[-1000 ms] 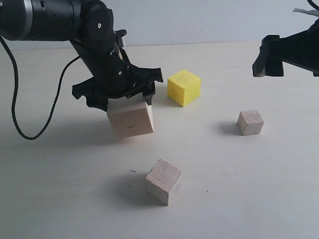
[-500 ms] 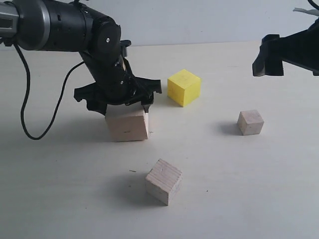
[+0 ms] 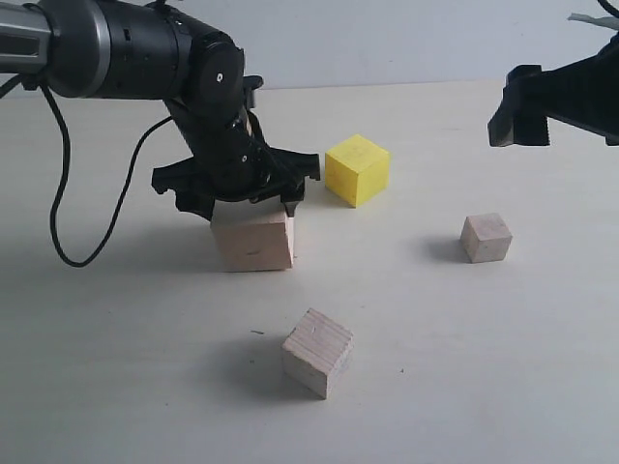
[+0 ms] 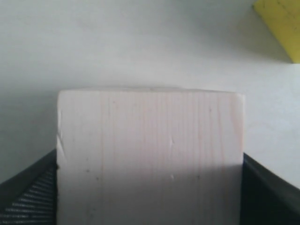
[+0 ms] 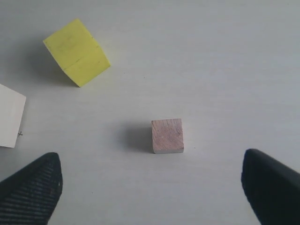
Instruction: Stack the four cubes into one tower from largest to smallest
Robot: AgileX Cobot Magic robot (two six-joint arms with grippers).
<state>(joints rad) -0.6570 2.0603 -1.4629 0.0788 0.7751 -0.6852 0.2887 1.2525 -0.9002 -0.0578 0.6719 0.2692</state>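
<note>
One pale table (image 3: 503, 387) holds everything, and two black robot arms reach over it, one from each side. There are four cubes on the table: three of bare wood and one that is yellow. None of them sits on top of another. The big wood cube (image 3: 253, 242) rests flat on the table on the left side. The left gripper (image 3: 246, 206) is down over it, and its two fingers (image 4: 28, 197) press on the cube's two sides, pinching it between them. The yellow cube (image 3: 357, 169) is the next biggest. It stands near the big one, a bit farther back and to the right, not touching it. The middle wood cube (image 3: 317, 352) has thin lines across its top and sits alone at the front, turned at a slant. The small wood cube (image 3: 486, 238) sits by itself on the right side, well apart from the others. The right gripper (image 3: 522, 118) hangs high in the air above that side, and its two fingers (image 5: 33, 187) are spread wide with nothing held between them.
</note>
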